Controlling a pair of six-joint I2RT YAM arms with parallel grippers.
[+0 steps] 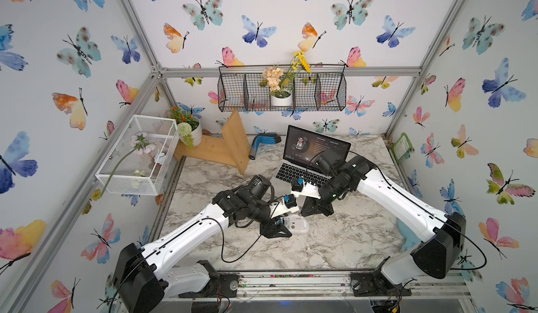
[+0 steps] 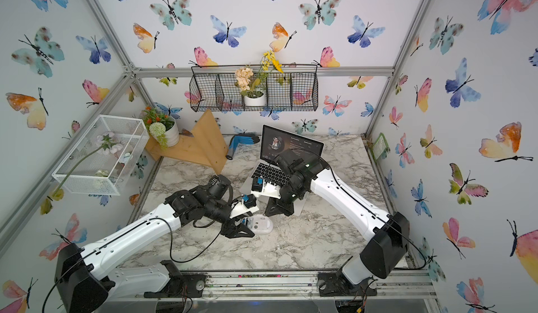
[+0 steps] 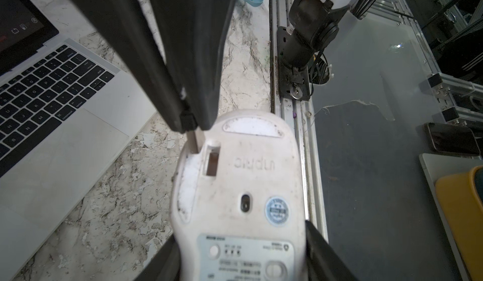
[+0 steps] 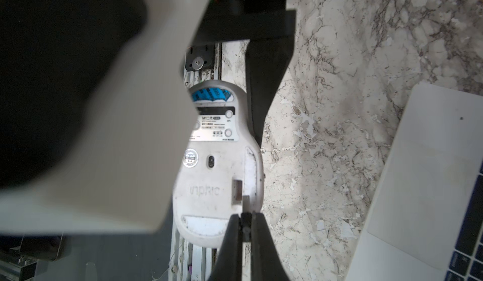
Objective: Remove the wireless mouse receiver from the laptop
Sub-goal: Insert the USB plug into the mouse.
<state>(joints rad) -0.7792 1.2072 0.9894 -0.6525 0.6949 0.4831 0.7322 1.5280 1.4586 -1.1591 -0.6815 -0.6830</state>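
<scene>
The silver laptop (image 1: 294, 172) (image 2: 262, 171) (image 3: 65, 125) (image 4: 431, 175) stands open at the back of the marble table. A white mouse (image 1: 300, 224) (image 2: 264, 224) (image 3: 243, 188) (image 4: 217, 177) is belly-up in the air in front of it, with my left gripper (image 1: 283, 228) (image 2: 243, 230) (image 3: 240, 256) shut on its sides. My right gripper (image 1: 304, 213) (image 2: 269, 212) (image 4: 245, 222) is shut on the small black receiver (image 3: 188, 120) (image 4: 246, 205), clear of the laptop. Its metal plug touches the mouse's underside just beside the storage slot (image 3: 211, 162) (image 4: 236, 193).
A wooden shelf (image 1: 221, 148) with a flower pot (image 1: 192, 131) stands at the back left, beside a white mesh box (image 1: 136, 154). A blue-and-black glove (image 1: 262, 141) lies to the left of the laptop. A black wire basket (image 1: 282, 91) hangs on the back wall. The aluminium rail (image 1: 291, 279) marks the table's front edge.
</scene>
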